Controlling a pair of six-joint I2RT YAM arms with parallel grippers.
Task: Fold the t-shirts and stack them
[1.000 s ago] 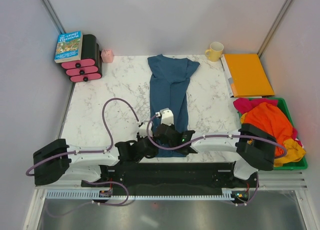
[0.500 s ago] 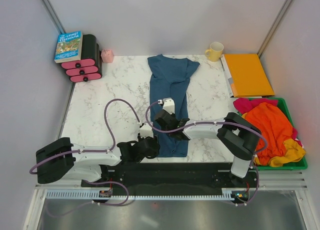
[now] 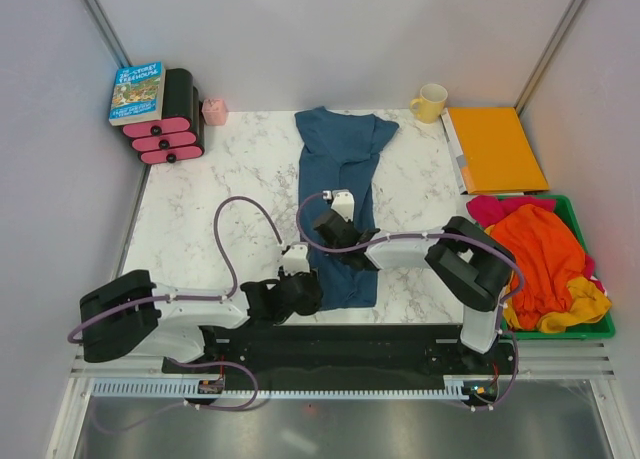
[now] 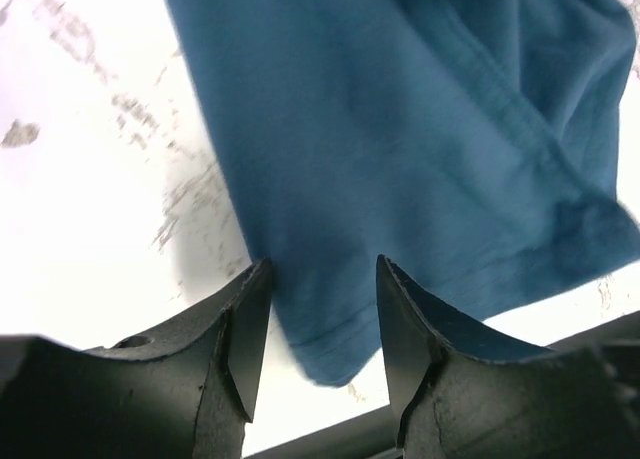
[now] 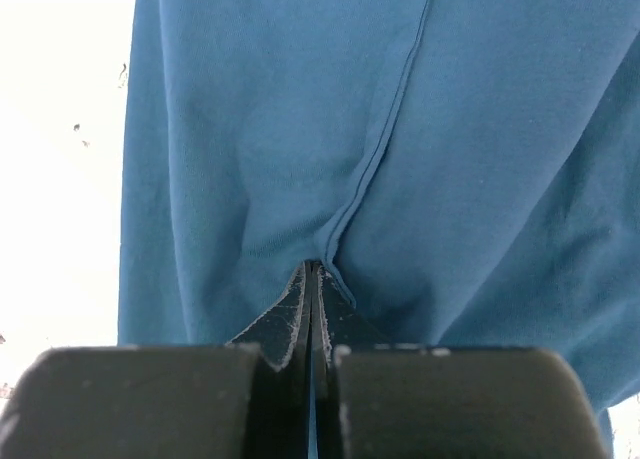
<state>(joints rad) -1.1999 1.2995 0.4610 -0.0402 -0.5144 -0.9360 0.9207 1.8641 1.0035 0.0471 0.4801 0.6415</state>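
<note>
The teal-blue t-shirt (image 3: 338, 194) lies on the marble table (image 3: 220, 179) in a long narrow strip, folded along its length, from 12 o'clock near the far edge down to 6 o'clock near the arm bases. The left gripper (image 4: 323, 267) is released: its two fingers (image 4: 240, 329) stand apart, one on each side of the shirt's near-left corner, and the hem lies between them without being pinched. The right gripper (image 5: 312, 276) is clenched tight, with its tips down on the middle of the same shirt. A seam and some small creases run toward the tips; perhaps a little cloth is caught there, but the wrist view is too close for me to be sure. At about 4 o'clock a green bin (image 3: 570, 207) holds the other shirts in a heap: an orange t-shirt (image 3: 535, 244) on top, a magenta t-shirt (image 3: 485, 209) at its far-left side and a yellow t-shirt (image 3: 588, 304) at its near-right side. An orange folder (image 3: 495, 149) lies flat at 2 o'clock, with a yellow mug (image 3: 430, 102) just beside it at 1 o'clock. At 10 o'clock a blue book (image 3: 137, 92) rests on a black-and-pink object (image 3: 168, 129).
</note>
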